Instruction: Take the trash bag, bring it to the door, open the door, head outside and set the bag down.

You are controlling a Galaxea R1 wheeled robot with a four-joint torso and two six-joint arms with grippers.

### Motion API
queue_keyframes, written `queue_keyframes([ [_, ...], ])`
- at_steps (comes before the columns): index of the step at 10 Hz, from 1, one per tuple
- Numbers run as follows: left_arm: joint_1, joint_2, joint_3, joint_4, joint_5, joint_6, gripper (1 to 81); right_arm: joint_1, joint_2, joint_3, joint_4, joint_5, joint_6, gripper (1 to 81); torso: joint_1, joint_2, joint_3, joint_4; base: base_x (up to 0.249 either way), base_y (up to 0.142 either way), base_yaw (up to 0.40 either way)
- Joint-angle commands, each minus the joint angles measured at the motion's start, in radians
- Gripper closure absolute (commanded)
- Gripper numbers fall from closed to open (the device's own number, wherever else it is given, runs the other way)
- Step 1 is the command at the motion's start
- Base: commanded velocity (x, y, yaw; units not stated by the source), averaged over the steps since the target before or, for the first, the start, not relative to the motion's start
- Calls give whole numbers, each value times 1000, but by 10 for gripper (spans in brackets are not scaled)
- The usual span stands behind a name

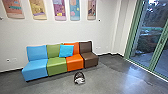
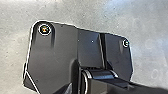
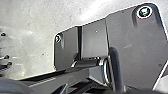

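Observation:
A small dark, rounded object with white material in it, likely the trash bag (image 1: 79, 78), sits on the grey floor in front of the orange seat in the head view. No gripper touches it there. At the right of the head view stands a glass door (image 1: 160, 42) with a green frame, and its opening state cannot be told. Both wrist views look down past the robot's own dark plates at bare grey floor (image 2: 147, 22).
A row of joined seats (image 1: 57, 66) in blue, green, orange and brown stands along the white wall, with a blue cushion (image 1: 66, 51) on it. Colourful panels (image 1: 60, 10) hang above. Plants and paving show beyond the glass.

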Motion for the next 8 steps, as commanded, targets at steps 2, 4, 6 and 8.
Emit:
queue_keyframes([
  [2, -55, -15, 11, 1, 58, 0, 10, 48, -33, 25, 15, -55, -4, 10, 0, 0, 0, 0, 167, 0, 0],
  [4, -53, -15, 11, 1, 59, 0, 10, 50, -31, 24, 15, -55, -4, 10, 0, 0, 0, 0, 167, 0, 0],
  [6, -55, -15, 11, 1, 58, 0, 10, 50, -33, 24, 15, -55, -4, 10, 0, 0, 0, 0, 167, 0, 0],
  [8, -55, -14, 11, 1, 58, 0, 10, 51, -33, 21, 15, -55, -4, 10, 0, 0, 0, 0, 167, 0, 0],
])
